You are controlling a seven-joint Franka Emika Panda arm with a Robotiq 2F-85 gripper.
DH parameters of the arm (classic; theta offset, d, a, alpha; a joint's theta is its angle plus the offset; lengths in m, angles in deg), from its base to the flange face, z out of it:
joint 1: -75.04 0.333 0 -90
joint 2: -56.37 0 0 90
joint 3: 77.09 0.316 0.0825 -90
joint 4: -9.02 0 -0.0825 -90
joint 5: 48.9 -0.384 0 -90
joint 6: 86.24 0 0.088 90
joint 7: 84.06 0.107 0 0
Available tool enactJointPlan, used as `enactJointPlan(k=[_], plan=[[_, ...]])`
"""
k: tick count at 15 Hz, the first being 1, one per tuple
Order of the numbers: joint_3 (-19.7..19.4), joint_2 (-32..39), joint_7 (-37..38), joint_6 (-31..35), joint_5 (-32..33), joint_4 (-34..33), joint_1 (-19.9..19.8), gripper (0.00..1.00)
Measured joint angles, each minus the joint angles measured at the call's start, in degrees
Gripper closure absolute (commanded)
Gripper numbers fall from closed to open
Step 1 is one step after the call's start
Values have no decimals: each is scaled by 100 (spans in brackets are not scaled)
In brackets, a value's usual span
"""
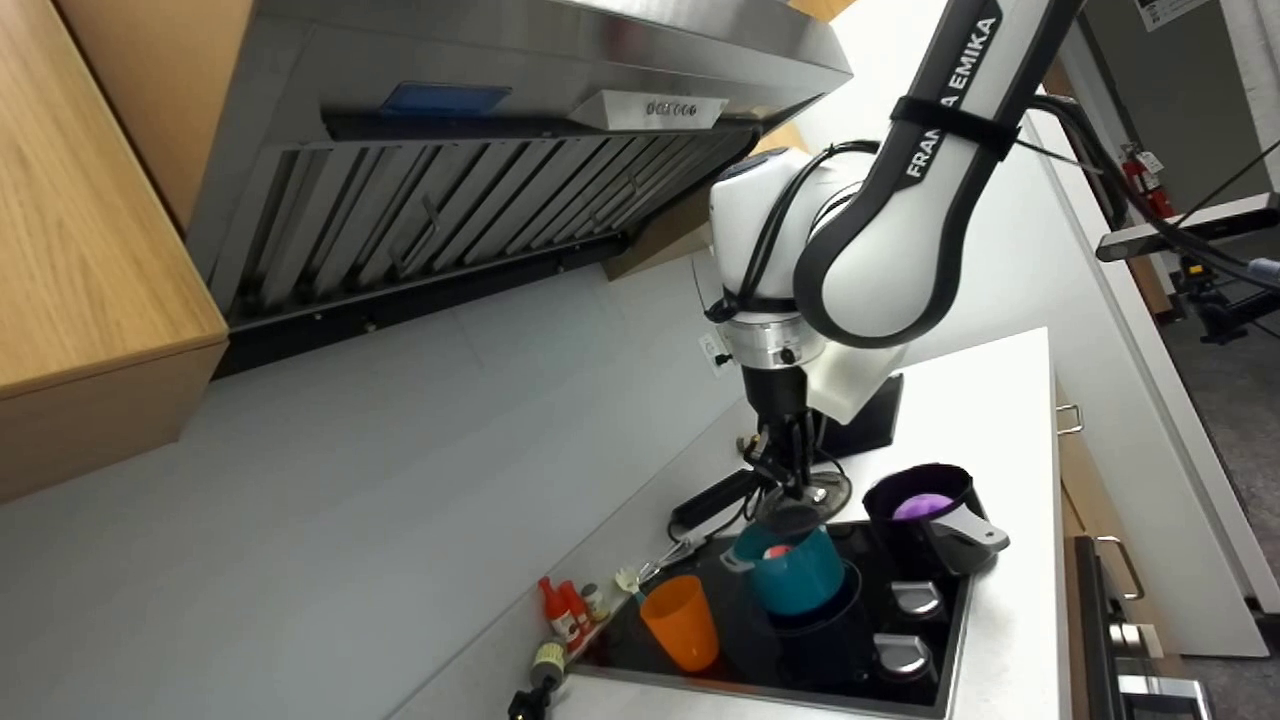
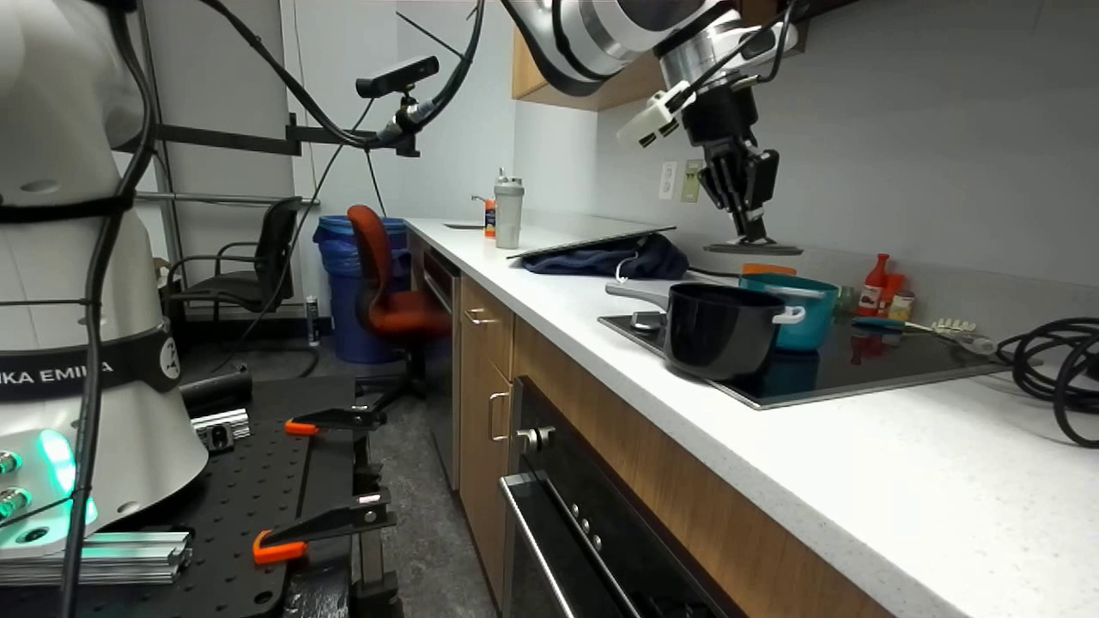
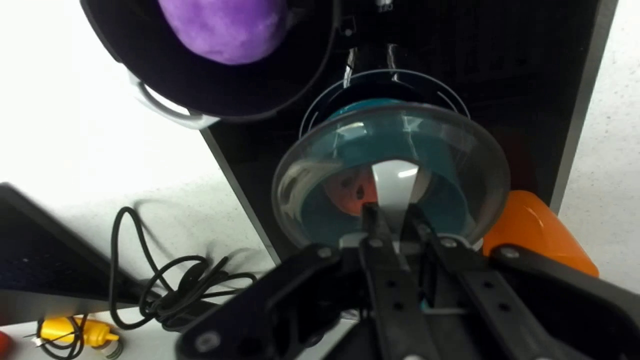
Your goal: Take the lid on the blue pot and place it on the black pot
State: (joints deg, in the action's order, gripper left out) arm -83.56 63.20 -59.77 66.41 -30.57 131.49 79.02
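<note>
The lid point(image 3: 360, 150) hangs just beneath the pincer point(image 3: 392, 212), which is clamped on the lid's knob point(image 3: 395, 182). It's see-through and glossy, so probably light, stiff, slippery and perhaps breakable; the knob seems the place to hold, since gripping it elsewhere could let it slide or tip. Below the pincer, apart from the lid, sits the blue pot point(image 1: 800, 580); off to the pincer's side stands the black pot point(image 2: 721, 335), uncovered, a purple lump point(image 3: 227, 30) inside.

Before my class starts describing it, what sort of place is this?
A kitchen, perhaps in a lab: a hood, a counter with a cooktop, and a robot on a perforated table.
</note>
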Motion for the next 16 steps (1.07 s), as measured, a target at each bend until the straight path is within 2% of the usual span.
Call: enactJointPlan(k=[8, 16], plan=[[18, -921, 772, 0, 453, 973, -257, 97], [118, -1272, 884, 286, 473, 1573, -801, 97]])
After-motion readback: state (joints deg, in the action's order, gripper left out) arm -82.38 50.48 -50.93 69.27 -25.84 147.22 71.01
